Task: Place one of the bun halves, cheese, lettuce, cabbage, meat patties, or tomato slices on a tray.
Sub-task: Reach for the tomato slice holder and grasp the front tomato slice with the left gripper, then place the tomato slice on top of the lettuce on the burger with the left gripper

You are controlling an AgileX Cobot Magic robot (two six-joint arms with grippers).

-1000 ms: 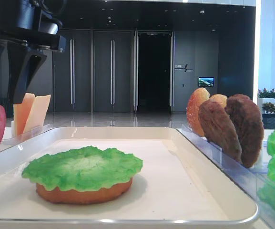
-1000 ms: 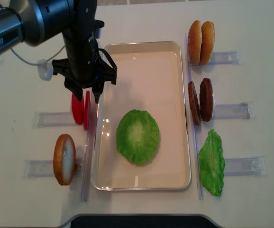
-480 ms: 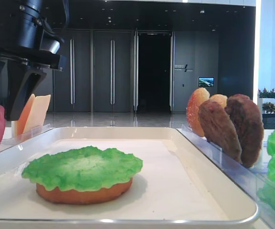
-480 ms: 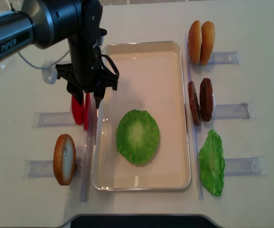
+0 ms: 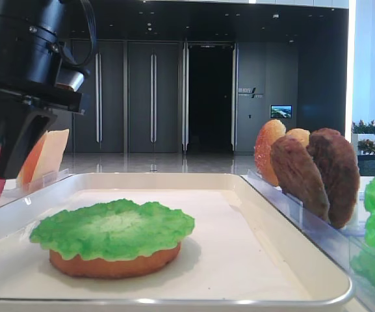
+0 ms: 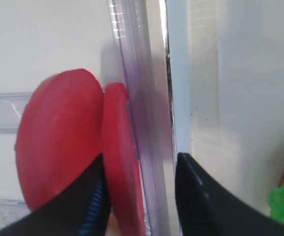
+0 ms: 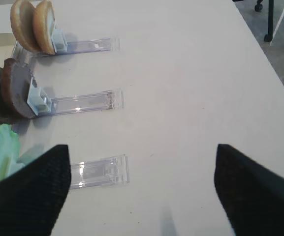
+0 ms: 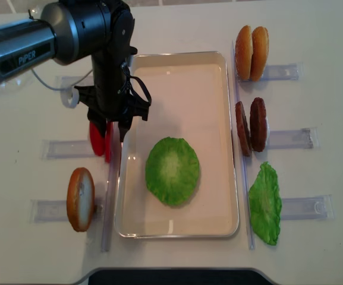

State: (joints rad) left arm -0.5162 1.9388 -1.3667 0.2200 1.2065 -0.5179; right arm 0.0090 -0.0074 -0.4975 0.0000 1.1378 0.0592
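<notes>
My left arm (image 8: 52,35) is a glossy dark grey tube with pale lettering printed along its side, ending in a rounded black wrist housing with thin black cables looping beside it. From the low side view the left gripper (image 8: 113,132) is a matte black cylinder over a flat bracket and a tapering black finger. On my right wrist view, I see two blurred, coarse-textured black fingertips (image 7: 23,191) at the bottom corners.
</notes>
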